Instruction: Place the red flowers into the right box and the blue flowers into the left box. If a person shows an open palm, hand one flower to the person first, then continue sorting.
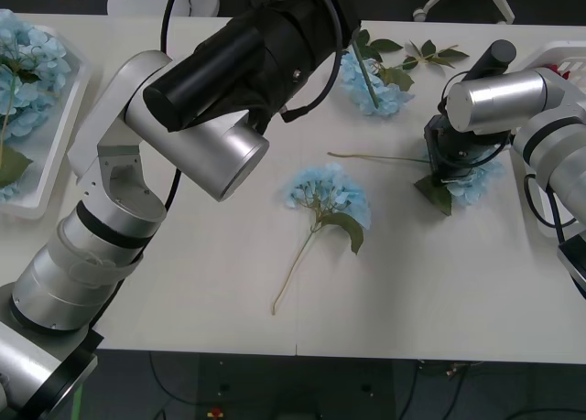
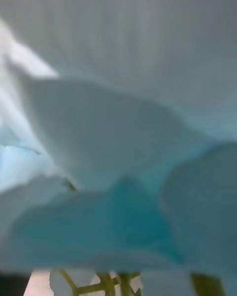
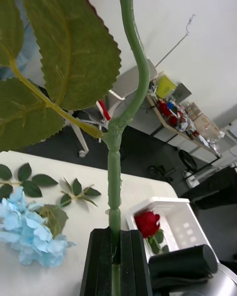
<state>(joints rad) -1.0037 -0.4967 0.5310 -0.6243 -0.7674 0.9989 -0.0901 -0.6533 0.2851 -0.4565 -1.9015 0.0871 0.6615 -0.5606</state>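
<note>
High above the table, still short of the white box [image 3: 170, 222] at its right end, left gripper [image 3: 114, 256] clamped on a green rose stem [image 3: 129, 103], stem running straight up out of the closed black fingers, bloom out of sight. Inside that box already, one red rose [image 3: 147, 223], so likely still a carry over to the box and a lowering into it to finish. Left of the box, right gripper [image 1: 449, 168] pressed down onto a blue hydrangea [image 1: 476, 184], stem [image 1: 375, 156] lying flat and pointing away from the box; gripper open.
</note>
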